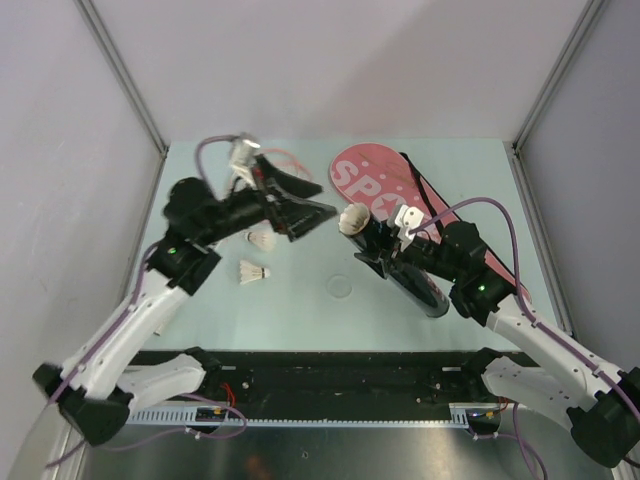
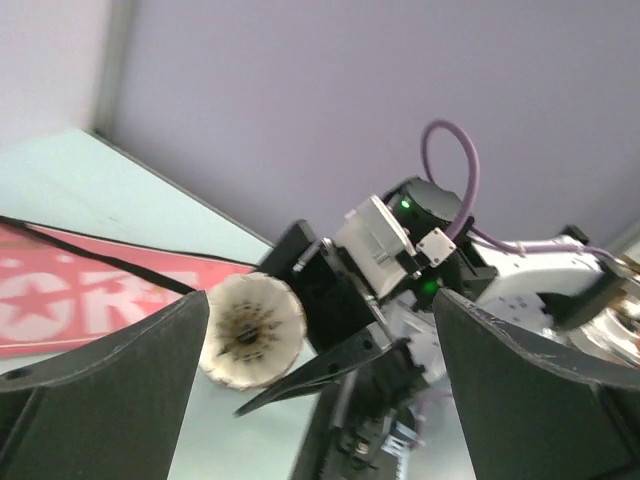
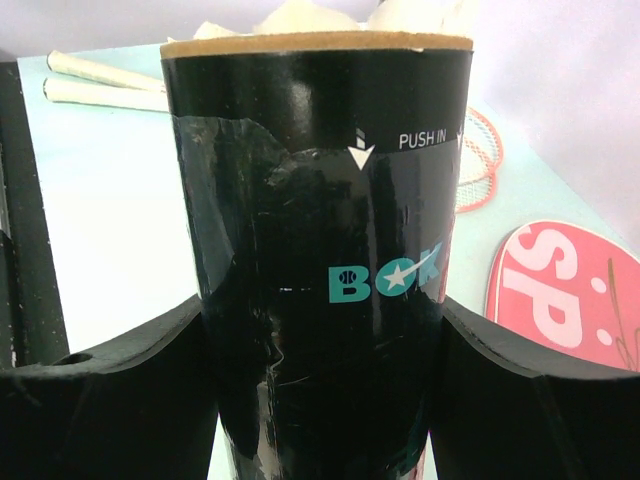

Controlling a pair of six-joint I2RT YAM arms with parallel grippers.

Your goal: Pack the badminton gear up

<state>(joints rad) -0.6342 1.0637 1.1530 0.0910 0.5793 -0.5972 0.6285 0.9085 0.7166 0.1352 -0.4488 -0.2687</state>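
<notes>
Black tube (image 3: 320, 220) right of centre, long axis slanting from lower right to upper left, clamped between right fingers (image 3: 100, 390), one shuttlecock (image 1: 352, 219) in its mouth. Facing that mouth, left fingers (image 2: 100, 370) spread wide, empty. Upper loose shuttlecock (image 1: 262, 240) and lower loose shuttlecock (image 1: 254, 272) on surface (image 1: 340, 320), below-left of them, nearer left arm.

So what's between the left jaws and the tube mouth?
Nothing: top view shows an empty gap from left gripper, jaws open, to tube, shuttlecock in its mouth.
</notes>
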